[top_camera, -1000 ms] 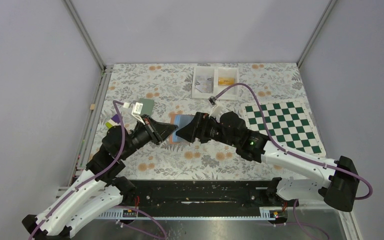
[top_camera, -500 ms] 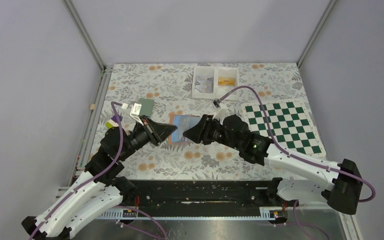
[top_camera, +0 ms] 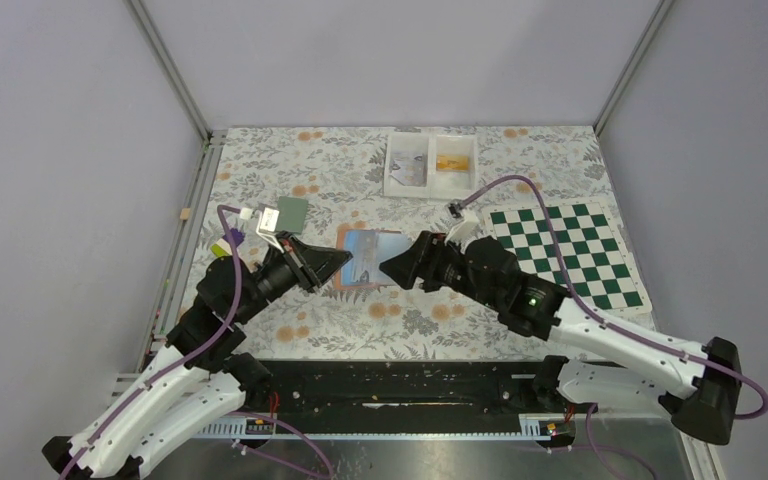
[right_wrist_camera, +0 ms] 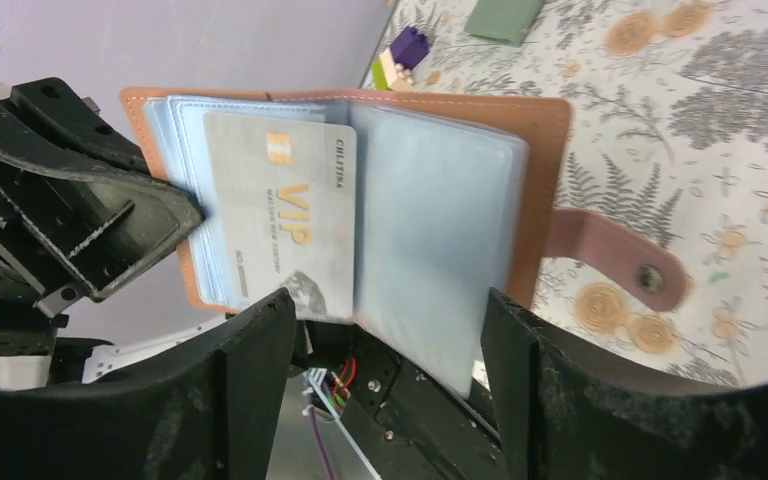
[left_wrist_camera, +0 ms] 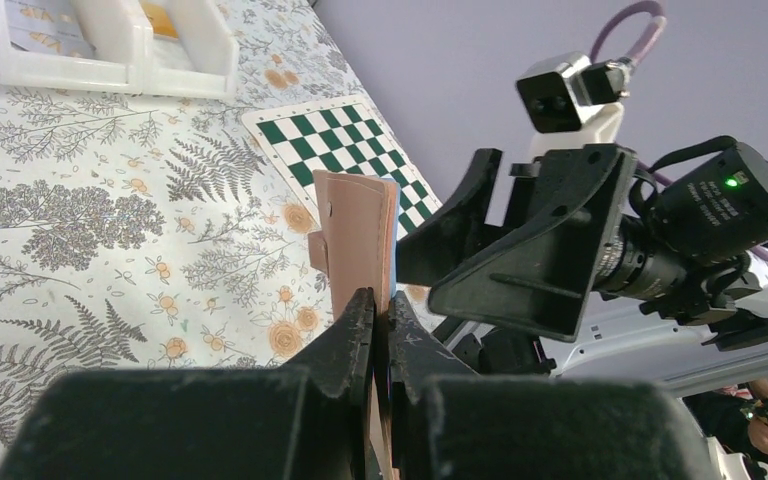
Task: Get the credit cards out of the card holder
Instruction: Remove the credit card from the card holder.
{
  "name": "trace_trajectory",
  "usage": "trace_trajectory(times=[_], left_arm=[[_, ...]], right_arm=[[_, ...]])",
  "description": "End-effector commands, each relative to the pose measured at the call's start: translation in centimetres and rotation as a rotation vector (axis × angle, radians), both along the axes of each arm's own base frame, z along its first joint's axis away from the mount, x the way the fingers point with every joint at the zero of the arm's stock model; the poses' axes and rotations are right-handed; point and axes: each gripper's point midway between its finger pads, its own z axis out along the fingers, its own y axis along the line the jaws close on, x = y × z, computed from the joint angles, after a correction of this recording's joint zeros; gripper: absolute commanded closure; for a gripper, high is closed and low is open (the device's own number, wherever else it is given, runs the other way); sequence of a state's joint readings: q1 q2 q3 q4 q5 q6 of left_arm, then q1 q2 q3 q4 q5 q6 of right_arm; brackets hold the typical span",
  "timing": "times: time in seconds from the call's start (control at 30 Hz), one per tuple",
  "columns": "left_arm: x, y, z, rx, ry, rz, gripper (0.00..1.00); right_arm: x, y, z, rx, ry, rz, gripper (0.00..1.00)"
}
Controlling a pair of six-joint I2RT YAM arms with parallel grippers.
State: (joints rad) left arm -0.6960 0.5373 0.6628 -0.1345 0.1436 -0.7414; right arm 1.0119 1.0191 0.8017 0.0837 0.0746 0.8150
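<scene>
My left gripper [top_camera: 337, 263] is shut on the left edge of the card holder [top_camera: 368, 258] and holds it open above the table. In the left wrist view the holder [left_wrist_camera: 360, 230] is edge-on between the shut fingers [left_wrist_camera: 355, 325]. In the right wrist view its tan cover [right_wrist_camera: 545, 150], light-blue pockets [right_wrist_camera: 435, 220] and tab [right_wrist_camera: 615, 262] show, with a silvery VIP card [right_wrist_camera: 280, 210] in a pocket. My right gripper [right_wrist_camera: 385, 310] is open and empty, just right of the holder in the top view [top_camera: 394, 270]. A grey-green card [top_camera: 292, 211] lies on the table behind the left gripper.
A white two-compartment tray [top_camera: 430, 160] stands at the back. A green-and-white chessboard mat [top_camera: 565, 250] lies on the right. A small purple and lime piece [top_camera: 228, 241] lies at the left edge beside the left arm.
My right gripper has drawn back to the right, away from the holder, and its arm shifted right. The holder's blue inner page now shows more. The left gripper keeps its hold.
</scene>
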Motion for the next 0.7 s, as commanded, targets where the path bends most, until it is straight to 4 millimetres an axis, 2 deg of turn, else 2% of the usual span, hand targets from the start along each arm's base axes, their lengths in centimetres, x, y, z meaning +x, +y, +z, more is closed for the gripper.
trace_trajectory(times=[0.0,0.13,0.3,0.47,0.67], left_arm=[[0.1,0.8,2.5,-0.022,-0.066,0.03,1.0],[-0.1,0.8,2.8,-0.031,-0.066,0.021,1.0],[-0.3,0.4,3.3,-0.064,-0.062,0.001,1.0],[-0.8,0.2,4.4,-0.103,-0.072,-0.025,1.0],[-1.5,0.0,5.0,-0.159,-0.072,-0.054,1.0]], right_arm=[[0.4,-4.0,1.0,-0.049,-0.074,-0.121,0.26],[-0.1,-5.7,3.4,0.004,-0.134,-0.14,0.29],[-2.3,-3.9,7.0,0.174,-0.231,0.012,0.36],[-4.2,-1.7,8.2,0.268,-0.248,0.164,0.43],[-3.5,-0.3,7.3,0.3,-0.163,0.221,0.42]])
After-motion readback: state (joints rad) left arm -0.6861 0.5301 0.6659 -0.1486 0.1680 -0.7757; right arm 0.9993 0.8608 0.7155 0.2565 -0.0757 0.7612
